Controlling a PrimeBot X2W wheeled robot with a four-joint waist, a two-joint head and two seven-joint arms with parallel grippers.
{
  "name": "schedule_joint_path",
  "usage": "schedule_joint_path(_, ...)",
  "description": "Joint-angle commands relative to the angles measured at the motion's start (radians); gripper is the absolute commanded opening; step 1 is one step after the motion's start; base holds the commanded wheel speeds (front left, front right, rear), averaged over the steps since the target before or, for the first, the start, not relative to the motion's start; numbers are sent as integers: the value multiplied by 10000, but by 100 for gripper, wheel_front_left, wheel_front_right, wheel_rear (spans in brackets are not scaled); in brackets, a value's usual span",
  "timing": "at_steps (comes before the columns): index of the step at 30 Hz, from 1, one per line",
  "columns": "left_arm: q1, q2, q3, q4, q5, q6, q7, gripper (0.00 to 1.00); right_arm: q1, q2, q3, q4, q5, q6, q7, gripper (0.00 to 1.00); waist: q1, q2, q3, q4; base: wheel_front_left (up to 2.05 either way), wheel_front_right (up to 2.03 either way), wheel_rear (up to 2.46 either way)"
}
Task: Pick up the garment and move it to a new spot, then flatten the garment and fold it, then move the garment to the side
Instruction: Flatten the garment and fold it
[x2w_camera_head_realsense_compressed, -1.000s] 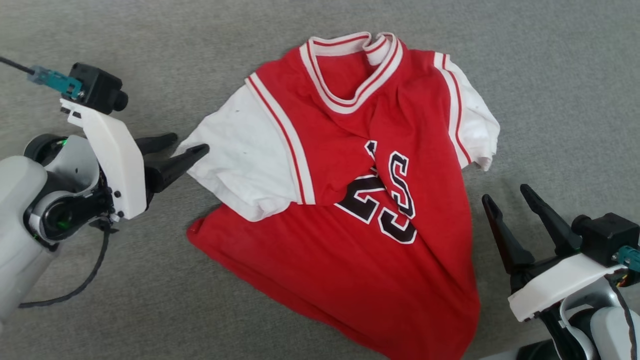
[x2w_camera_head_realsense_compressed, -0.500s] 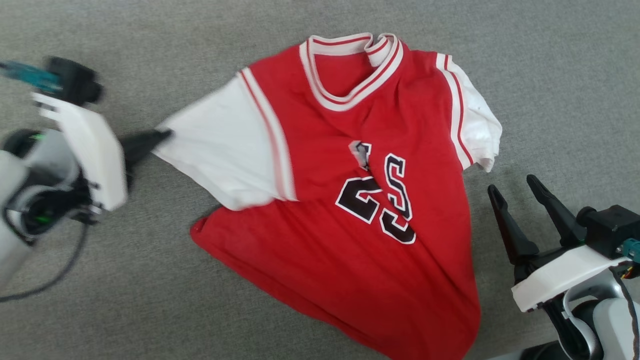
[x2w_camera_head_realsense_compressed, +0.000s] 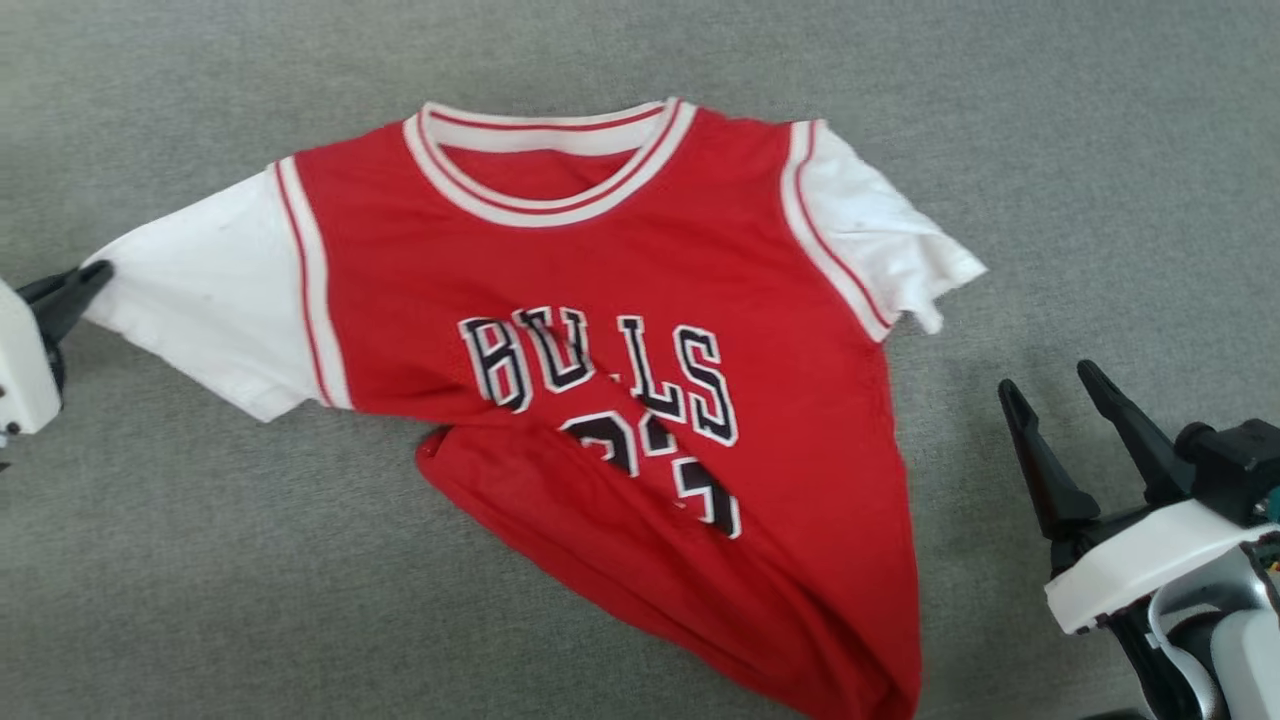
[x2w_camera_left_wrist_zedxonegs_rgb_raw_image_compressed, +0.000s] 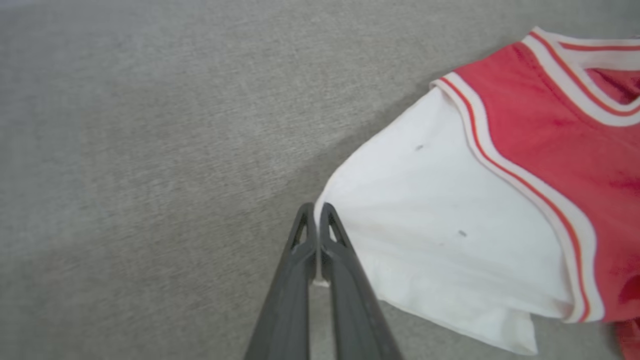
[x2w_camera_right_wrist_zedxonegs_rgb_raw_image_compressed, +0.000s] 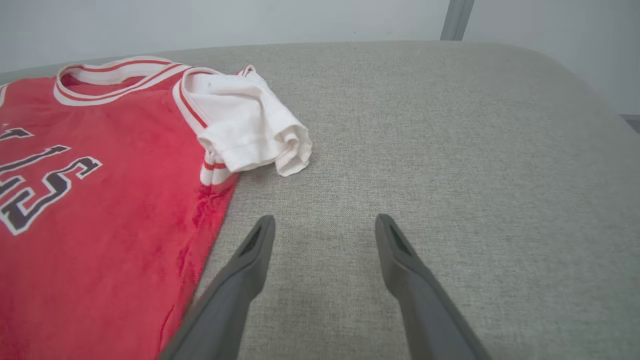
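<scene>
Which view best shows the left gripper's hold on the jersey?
The left wrist view: close up, the left gripper is shut on the garment's sleeve edge. The head view shows that pinch small at its left edge; the right wrist view shows the other sleeve.

One garment (x2w_camera_head_realsense_compressed: 600, 250), one left claw (x2w_camera_left_wrist_zedxonegs_rgb_raw_image_compressed: 316, 209), one right claw (x2w_camera_head_realsense_compressed: 1048, 378), seemingly one grey surface (x2w_camera_head_realsense_compressed: 200, 560)

Grey woven fabric surface (x2w_camera_head_realsense_compressed: 200, 600) runs to a rounded edge before a pale wall (x2w_camera_right_wrist_zedxonegs_rgb_raw_image_compressed: 300, 20).
</scene>
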Motion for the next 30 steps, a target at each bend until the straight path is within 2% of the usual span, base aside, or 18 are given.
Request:
schedule_joint_path(1,142,33,-46,280,106,34,-216,0,95,-34,-62,-107,-29,-3,75,100,0,0,-67,87,0,0,0)
schedule_joint_path(9,330,-515,-224,651,225,34,-1071,0,208,-208,-190,-366,-119,-3,402,100,0,0,-285,367,0,0,0)
schedule_joint_path(10,371,-603,-237,683,258,34,-1238,39,194,-254,-206,-390,-125,-3,464,100,0,0,-326,398,0,0,0)
schedule_joint_path(11,413,-671,-248,694,302,34,-1441,85,164,-308,-216,-425,-142,-3,524,100,0,0,-368,431,0,0,0)
schedule_joint_path(12,474,-744,-257,705,287,34,-1647,98,131,-356,-233,-445,-160,-3,582,100,0,0,-419,471,0,0,0)
schedule_joint_path(15,709,-940,-240,737,350,34,-2490,100,-2,-546,-260,-494,-133,-3,829,100,0,0,-629,635,0,0,0)
schedule_joint_path(18,978,-1259,-362,1070,883,83,-3695,100,-184,-809,-254,-505,-26,-3,1155,100,0,0,-852,899,0,0,0)
schedule_joint_path(20,1214,-1702,-316,1252,1121,252,-4359,100,-306,-1092,-204,-483,32,-3,1423,100,0,0,-1000,1168,0,0,0)
schedule_joint_path(23,1606,-2295,10,1306,1681,624,-4726,100,-617,-1529,-66,-420,205,-3,1884,100,0,0,-1173,1586,0,0,0)
schedule_joint_path(26,2163,-2994,1336,751,2603,1030,-4758,100,-992,-2040,100,-296,499,-3,2402,100,0,0,-1243,2049,0,0,0)
schedule_joint_path(30,3655,-3829,3492,-382,4455,1586,-4757,100,-1730,-2978,552,46,971,-3,3299,100,0,0,-1250,2528,0,0,0)
